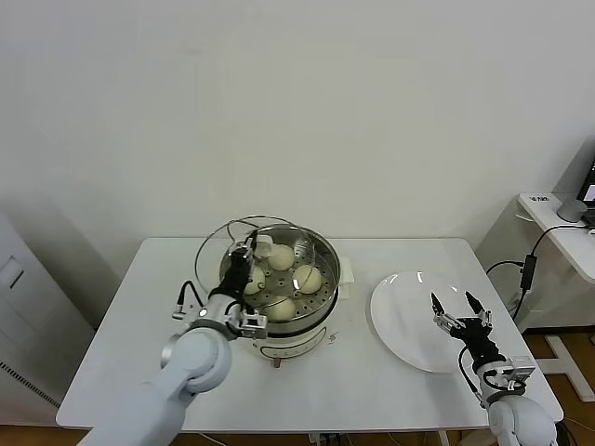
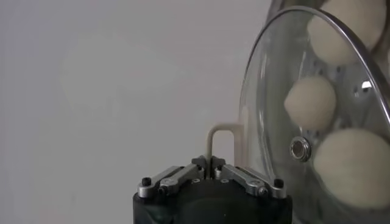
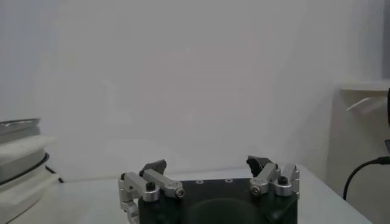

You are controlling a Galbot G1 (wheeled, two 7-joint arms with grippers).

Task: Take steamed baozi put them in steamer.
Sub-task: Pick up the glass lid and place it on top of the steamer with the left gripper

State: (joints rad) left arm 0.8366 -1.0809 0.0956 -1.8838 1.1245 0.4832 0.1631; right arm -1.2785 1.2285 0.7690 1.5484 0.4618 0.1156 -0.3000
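Basically, progress: all four steamed baozi (image 1: 308,277) look to be in the steamer (image 1: 327,253) already; plate (image 1: 390,321) is bare, so the loading seems done.
Left to do: prob. just the lid; nothing else to move as far as the views show.
Baozi pos: spread over the perforated floor, one toward the back, one on the R side, one at the front, one on the L partly behind the gripper; near each other, can't tell if touching.
Steamer pos: centre of the table (image 1: 112,344), on its white cooker base, just L of the plate.
L gripper (image 1: 244,260): fingers together, clamped on the white handle (image 2: 223,141) of the glass lid (image 1: 216,243); lid held roughly level above the steamer, shifted to its L, not seated. L wrist view shows buns through the glass.
R gripper (image 1: 457,311): fingers wide apart, holding nothing, hovering over the plate's R part; idle.
Surface: white tabletop, plain, w/ steamer and plate only in view.
Room: blank white wall behind; white cabinet at far L; second white desk at far R w/ a black cable hanging and a small grey item on top.
Risk (judgement): lid is held by a thin handle, could swing when lowered.
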